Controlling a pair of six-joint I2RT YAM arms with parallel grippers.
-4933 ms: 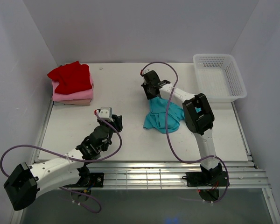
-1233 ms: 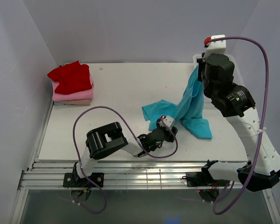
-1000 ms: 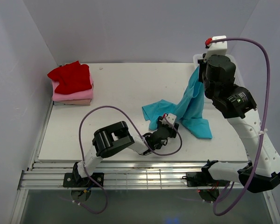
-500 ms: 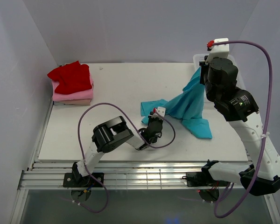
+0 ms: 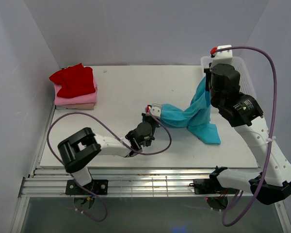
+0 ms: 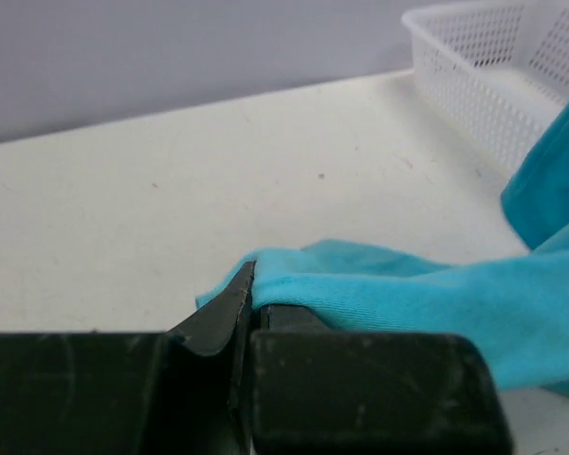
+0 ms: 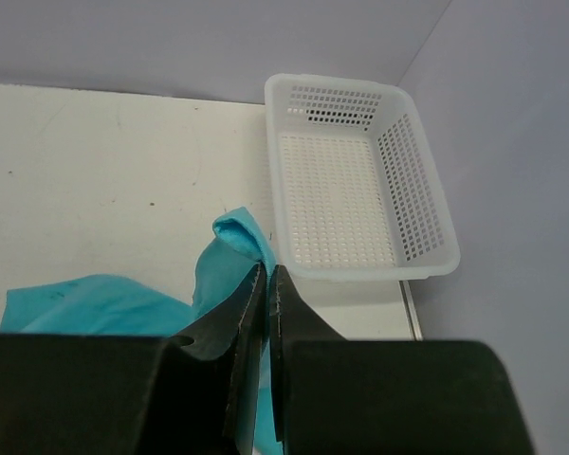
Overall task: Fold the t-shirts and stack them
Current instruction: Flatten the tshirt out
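Top external view shows the plain teal short-sleeved cloth t-shirt [image 5: 184, 115] drawn out as a band, its long axis running from beside the white plastic mesh basket [image 7: 417, 199] down and leftward across the white table [image 5: 121, 87].

The right gripper [image 5: 207, 82] holds the raised end just beside the basket's left wall, jaws closed on the cloth. Its arm stands tall, with the gripper pointing nearly level.

The left gripper [image 5: 153, 110] has the low end, well apart from the basket. In the left wrist view its jaws are pinched together on the shirt's edge. That arm lies stretched low along the table.

The folded red, pink and beige t-shirts [image 5: 75, 87] sit stacked at the table's far side from the basket.

Spreading the teal shirt flat likely depends on both grippers pulling apart along this axis.
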